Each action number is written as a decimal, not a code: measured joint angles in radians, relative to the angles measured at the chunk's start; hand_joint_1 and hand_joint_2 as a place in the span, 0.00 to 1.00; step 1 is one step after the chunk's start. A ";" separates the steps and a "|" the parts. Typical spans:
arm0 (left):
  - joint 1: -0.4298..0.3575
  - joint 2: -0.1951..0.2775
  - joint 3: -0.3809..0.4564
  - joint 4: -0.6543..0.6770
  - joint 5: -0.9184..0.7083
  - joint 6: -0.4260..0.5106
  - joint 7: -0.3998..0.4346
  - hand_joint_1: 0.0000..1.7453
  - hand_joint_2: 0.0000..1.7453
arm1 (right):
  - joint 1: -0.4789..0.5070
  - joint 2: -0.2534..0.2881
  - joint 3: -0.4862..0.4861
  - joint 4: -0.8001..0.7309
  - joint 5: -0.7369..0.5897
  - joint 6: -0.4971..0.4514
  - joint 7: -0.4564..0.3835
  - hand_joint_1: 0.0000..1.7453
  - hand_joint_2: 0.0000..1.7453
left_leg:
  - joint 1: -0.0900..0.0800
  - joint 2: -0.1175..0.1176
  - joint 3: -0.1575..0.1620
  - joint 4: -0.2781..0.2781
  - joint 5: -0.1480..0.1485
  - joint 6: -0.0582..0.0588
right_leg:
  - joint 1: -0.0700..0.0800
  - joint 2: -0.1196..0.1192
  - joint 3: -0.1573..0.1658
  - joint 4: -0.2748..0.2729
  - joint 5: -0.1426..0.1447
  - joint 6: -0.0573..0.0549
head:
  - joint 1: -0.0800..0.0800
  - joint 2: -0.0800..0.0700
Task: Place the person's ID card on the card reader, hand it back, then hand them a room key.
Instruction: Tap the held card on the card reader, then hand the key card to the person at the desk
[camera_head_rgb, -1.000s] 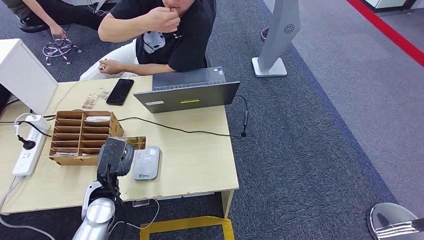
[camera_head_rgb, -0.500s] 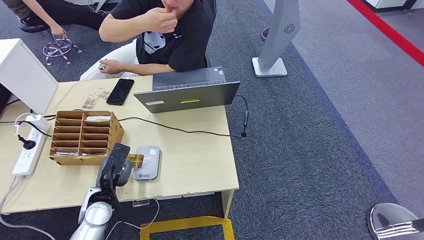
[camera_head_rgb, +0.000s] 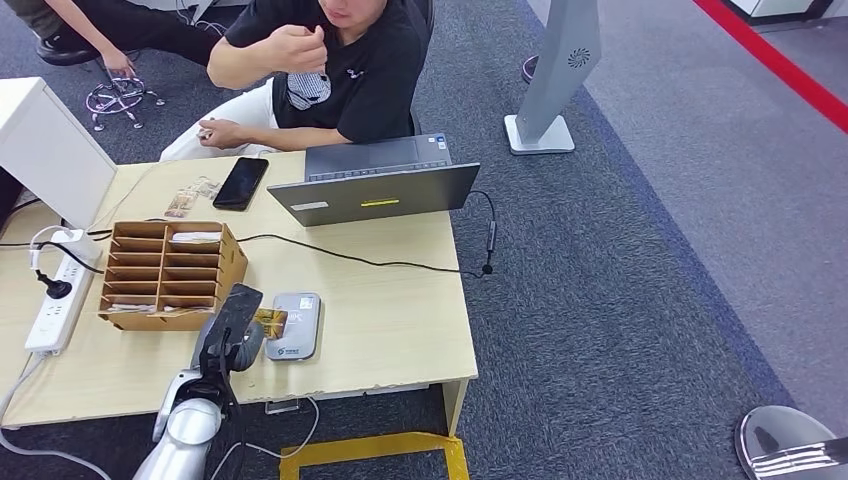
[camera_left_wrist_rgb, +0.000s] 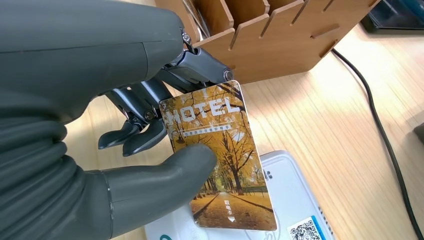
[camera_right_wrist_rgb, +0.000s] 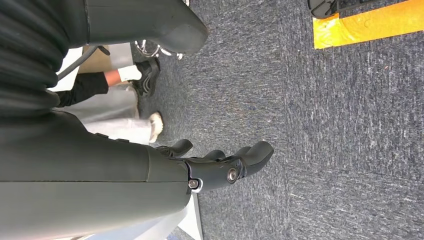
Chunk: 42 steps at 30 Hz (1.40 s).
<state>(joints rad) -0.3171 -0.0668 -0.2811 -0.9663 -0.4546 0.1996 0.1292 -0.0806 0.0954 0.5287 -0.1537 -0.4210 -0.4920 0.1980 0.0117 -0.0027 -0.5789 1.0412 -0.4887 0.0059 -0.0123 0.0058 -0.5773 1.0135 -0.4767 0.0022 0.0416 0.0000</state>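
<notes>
Card (camera_left_wrist_rgb: 220, 165) | pinched between thumb and fingers (camera_left_wrist_rgb: 145, 107) | over reader (camera_left_wrist_rgb: 295, 200)

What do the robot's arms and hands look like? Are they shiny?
The left arm is shiny silver metal with rounded joints and a thin black cable running along it. The left hand has a smooth grey ribbed cover, a thick grey thumb and darker, thinner fingers with small silver screws. The right hand looks alike: grey cover, dark fingers and a silver screw.
</notes>
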 joint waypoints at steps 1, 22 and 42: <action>-0.002 0.001 0.000 0.000 -0.006 -0.004 0.006 1.00 1.00 | 0.000 0.000 0.000 0.000 0.000 0.000 0.000 0.00 1.00 | 0.000 0.000 0.000 0.000 0.000 0.000 | 0.000 0.000 0.000 0.000 0.000 0.000 | 0.000 0.000; -0.034 0.007 -0.002 0.020 -0.080 -0.069 0.062 1.00 1.00 | -0.003 0.000 0.000 0.000 0.012 0.001 0.007 0.00 1.00 | 0.000 0.000 0.000 0.000 0.000 0.000 | 0.000 0.000 0.000 0.000 0.000 0.000 | 0.000 0.000; -0.067 0.096 -0.058 0.034 -0.130 -0.231 0.107 1.00 1.00 | -0.007 0.000 0.000 0.000 0.016 0.010 0.013 0.00 1.00 | 0.000 0.000 0.001 0.000 0.000 0.000 | 0.000 0.000 0.000 0.001 0.000 0.000 | 0.000 0.000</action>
<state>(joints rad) -0.3838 0.0291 -0.3390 -0.9319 -0.5848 -0.0317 0.2358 -0.0877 0.0954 0.5289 -0.1541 -0.4053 -0.4820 0.2113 0.0117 -0.0027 -0.5781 1.0407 -0.4887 0.0058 -0.0123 0.0058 -0.5768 1.0140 -0.4768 0.0020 0.0416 0.0000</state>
